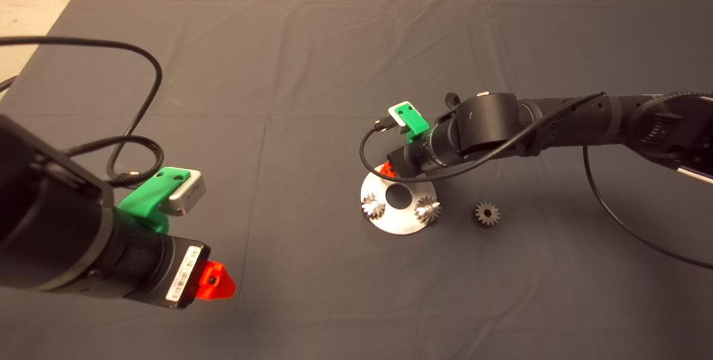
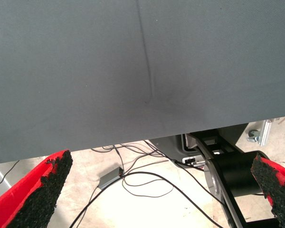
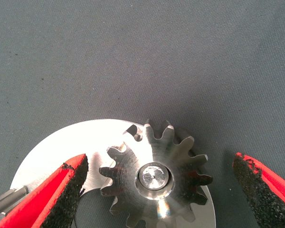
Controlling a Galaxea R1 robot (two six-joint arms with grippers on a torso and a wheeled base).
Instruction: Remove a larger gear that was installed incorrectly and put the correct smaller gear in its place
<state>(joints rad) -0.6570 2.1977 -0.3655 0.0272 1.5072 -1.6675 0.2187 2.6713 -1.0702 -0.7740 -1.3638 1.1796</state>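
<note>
The larger gear (image 3: 154, 175), grey steel with pointed teeth, sits on a bright pin at the far edge of a round silver plate (image 3: 61, 147). My right gripper (image 3: 160, 159) is open, with one red finger on each side of this gear and neither touching it. From above, the right gripper (image 1: 388, 170) covers that part of the plate (image 1: 398, 224) and hides the larger gear. The smaller gear (image 1: 486, 214), dark with a small round hole, lies flat on the mat just right of the plate. My left gripper (image 1: 214, 282) hangs open at the lower left, holding nothing.
Two shiny small gears (image 1: 373, 207) (image 1: 428, 210) stand on the plate's near half, beside its central hole (image 1: 398, 195). Cables loop from both arms. Past the left gripper (image 2: 156, 161), the mat's edge, floor cables and a black base (image 2: 232, 175) show.
</note>
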